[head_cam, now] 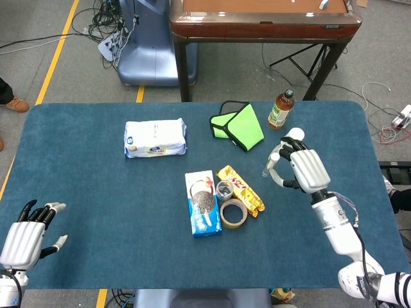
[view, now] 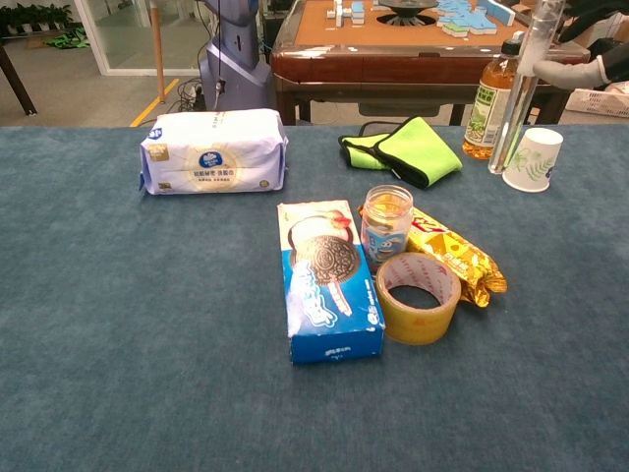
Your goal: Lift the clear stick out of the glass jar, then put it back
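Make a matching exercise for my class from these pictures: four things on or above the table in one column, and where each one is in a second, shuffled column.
Things
1. clear stick
2. glass jar
3. tape roll
4. paper cup

Places
A. flat on the table, just in front of the jar
B. between the cookie box and the yellow snack pack
C. held up in the air by the right hand
D. beside the tea bottle, far right

Pairs: 1-C, 2-B, 3-A, 4-D

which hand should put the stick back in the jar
Right. The right robot hand already holds the stick, lifted clear to the right of the jar. The left robot hand hangs empty at the table's near left corner.
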Motion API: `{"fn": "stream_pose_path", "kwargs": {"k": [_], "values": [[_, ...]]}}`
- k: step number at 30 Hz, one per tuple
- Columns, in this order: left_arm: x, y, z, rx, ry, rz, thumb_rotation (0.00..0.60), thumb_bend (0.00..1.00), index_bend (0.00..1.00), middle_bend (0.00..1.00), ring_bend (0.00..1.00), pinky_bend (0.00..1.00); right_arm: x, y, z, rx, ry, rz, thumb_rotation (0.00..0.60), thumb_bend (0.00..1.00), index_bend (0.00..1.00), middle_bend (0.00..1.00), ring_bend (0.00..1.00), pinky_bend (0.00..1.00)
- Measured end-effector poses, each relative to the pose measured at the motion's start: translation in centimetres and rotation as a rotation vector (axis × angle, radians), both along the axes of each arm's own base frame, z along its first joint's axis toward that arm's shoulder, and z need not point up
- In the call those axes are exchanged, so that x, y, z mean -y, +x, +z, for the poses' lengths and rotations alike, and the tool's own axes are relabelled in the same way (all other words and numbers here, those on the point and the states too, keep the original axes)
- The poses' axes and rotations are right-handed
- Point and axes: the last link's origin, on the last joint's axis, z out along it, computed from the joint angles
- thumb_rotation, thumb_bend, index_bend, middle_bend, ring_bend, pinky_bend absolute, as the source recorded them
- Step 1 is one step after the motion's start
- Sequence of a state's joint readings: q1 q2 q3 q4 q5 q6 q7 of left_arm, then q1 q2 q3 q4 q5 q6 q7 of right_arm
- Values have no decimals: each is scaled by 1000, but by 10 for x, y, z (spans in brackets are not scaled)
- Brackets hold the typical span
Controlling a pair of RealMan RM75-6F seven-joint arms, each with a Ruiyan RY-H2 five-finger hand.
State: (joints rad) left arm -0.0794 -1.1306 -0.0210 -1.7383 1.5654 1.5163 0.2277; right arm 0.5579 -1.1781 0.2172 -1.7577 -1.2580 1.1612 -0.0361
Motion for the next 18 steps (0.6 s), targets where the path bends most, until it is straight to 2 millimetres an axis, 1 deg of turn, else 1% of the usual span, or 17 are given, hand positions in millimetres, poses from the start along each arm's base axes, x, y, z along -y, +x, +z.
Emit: {"fn": "stream_pose_path", "kwargs": {"k": [2,6,10,14,18], "values": [[0,-1,0,1,2,1,600,239,249,252,296,79,-2,1,-1,32,21,-6,600,523,655,400,170,190],[1,-2,2,1,4,5,600,238,248,252,295,79,-6,3,-5,160,94,-32,600,524,655,401,181,191],[2,-3,2,1,2,8,600,239,249,252,296,79,-10,0,-6,227,139,-56,600,523,655,406,182,190],[0,-3,1,2,0,4,600,239,249,252,296,80,-10,-7,-4,164,101,-50,600,523,655,407,182,191],[-1,-2,0,2,-1,1,600,238,249,252,296,80,-10,-15,0,-2,9,-22,600,524,655,407,184,191]]}}
